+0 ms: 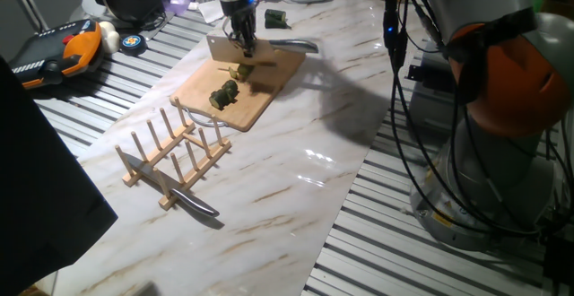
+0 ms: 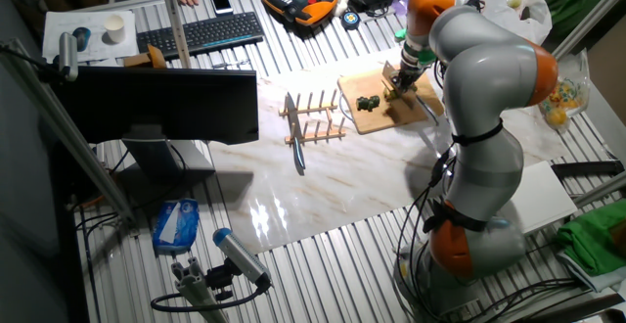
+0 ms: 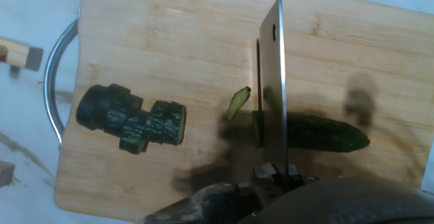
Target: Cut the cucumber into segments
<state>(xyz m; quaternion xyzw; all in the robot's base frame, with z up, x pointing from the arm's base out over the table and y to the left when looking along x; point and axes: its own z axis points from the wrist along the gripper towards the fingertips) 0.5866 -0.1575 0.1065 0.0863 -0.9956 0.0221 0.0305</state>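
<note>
Progress: partly complete. Several cuts made, most of one piece left.

Location of work: wooden cutting board (image 3: 169, 41) on the marble surface (image 1: 296, 188). Hand (image 1: 240, 41) positioned directly above the board, clenched on the blade of a cleaver (image 3: 272, 88); grip itself mostly hidden at the bottom edge of the hand view, yet blade held rigid and upright in line with the fingers.

Done so far:
- Cluster of segments (image 3: 132, 119) lying together near the board end with the metal handle (image 3: 54, 81), well apart from the blade. Exact count not readable; pieces touching and overlapping.
- One thin pale slice (image 3: 238, 102) just beside the blade, on the segment side, tilted on edge.

In hand: blade edge down across the cucumber (image 3: 319, 134), near its cut end. A short piece visible on the segment side of the blade. Separation of that piece not confirmable; contact line hidden by the blade.

Left to do: remaining length of cucumber beyond the blade, dark green with tapered tip, uncut. Judged enough for several further cuts.

Also on the surface, unused: wooden rack (image 1: 170, 152) with a second knife (image 1: 170, 186) lying through it.
</note>
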